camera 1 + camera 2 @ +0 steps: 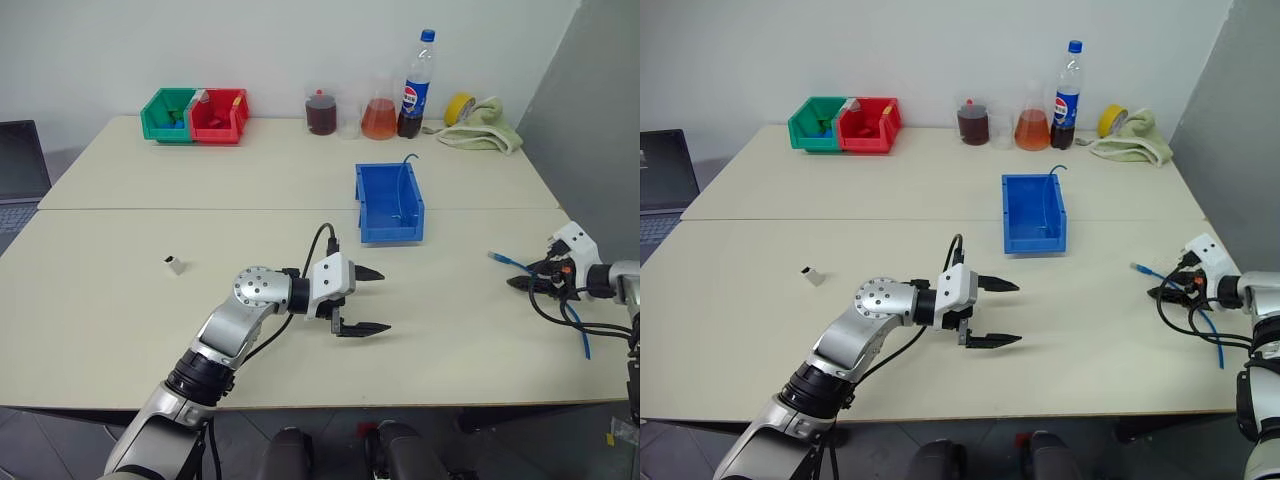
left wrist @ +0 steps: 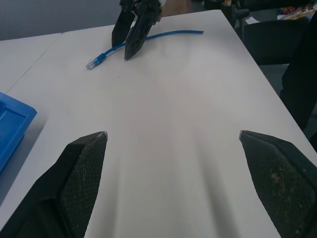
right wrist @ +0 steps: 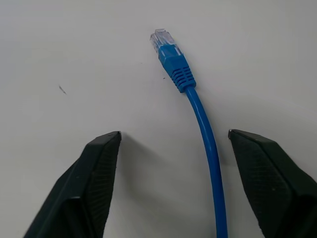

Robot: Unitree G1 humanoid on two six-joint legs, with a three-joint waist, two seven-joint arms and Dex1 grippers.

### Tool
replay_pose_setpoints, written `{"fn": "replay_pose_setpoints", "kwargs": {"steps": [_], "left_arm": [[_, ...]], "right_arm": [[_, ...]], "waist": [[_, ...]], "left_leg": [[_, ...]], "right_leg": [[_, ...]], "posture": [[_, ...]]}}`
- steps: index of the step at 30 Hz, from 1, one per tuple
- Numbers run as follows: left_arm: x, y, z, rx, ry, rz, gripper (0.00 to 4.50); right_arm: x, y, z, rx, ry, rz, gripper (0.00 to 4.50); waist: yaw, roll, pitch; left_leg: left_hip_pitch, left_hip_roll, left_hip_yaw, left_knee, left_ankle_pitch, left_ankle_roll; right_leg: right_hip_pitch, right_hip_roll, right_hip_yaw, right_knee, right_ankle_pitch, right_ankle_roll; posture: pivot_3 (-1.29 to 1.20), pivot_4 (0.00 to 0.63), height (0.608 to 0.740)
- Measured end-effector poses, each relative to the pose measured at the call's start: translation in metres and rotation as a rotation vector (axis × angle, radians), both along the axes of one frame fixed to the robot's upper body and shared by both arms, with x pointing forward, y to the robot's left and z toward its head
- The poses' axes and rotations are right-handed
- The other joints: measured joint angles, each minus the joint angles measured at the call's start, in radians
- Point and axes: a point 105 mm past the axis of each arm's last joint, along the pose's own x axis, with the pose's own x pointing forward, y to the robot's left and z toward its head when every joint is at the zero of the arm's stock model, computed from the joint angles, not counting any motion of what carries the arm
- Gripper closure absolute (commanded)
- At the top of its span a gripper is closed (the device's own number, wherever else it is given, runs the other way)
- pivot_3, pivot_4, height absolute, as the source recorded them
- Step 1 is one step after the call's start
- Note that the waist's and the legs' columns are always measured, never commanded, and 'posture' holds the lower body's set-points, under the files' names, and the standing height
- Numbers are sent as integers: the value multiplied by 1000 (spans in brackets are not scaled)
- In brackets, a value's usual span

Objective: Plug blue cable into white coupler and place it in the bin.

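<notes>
On the pale table (image 1: 250, 190), the white coupler (image 1: 174, 264) sat well left of the bin (image 1: 389, 203). The left tool (image 1: 362, 300) hovered wide apart. In the right wrist view, the blue cable (image 3: 205, 134) lay between the right tool's (image 3: 173, 183) parted, unclosed fingers, clear plug visible.

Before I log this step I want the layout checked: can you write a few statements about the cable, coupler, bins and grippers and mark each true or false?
1. The blue cable lies between the right gripper's open fingers, not yet clamped. True.
2. The white coupler sits inside the blue bin. False: it lies on the table, off to the robot's left.
3. The left gripper is open and holds nothing. True.
4. The cable's plug is already in the coupler. False: the plug lies bare on the table.
5. The green bin and red bin stand side by side. True.
</notes>
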Motion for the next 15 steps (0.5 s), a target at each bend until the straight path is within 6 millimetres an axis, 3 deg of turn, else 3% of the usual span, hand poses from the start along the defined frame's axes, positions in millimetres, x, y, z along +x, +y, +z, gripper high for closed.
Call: {"fn": "replay_pose_setpoints", "kwargs": {"steps": [11,15], "left_arm": [[0,0,0,1,2,1,0],[1,2,0,4,0,9,0]], "right_arm": [[-1,-5,-2,-14,-5,-13,4245],[-1,-5,-2,-13,-5,-11,4421]], "waist": [[0,0,0],[0,0,0]], "left_leg": [[1,0,0,0,0,0],[1,0,0,0,0,0]], "right_leg": [[0,0,0,0,0,0],[1,0,0,0,0,0]], "posture": [[0,150,740],[0,150,740]]}}
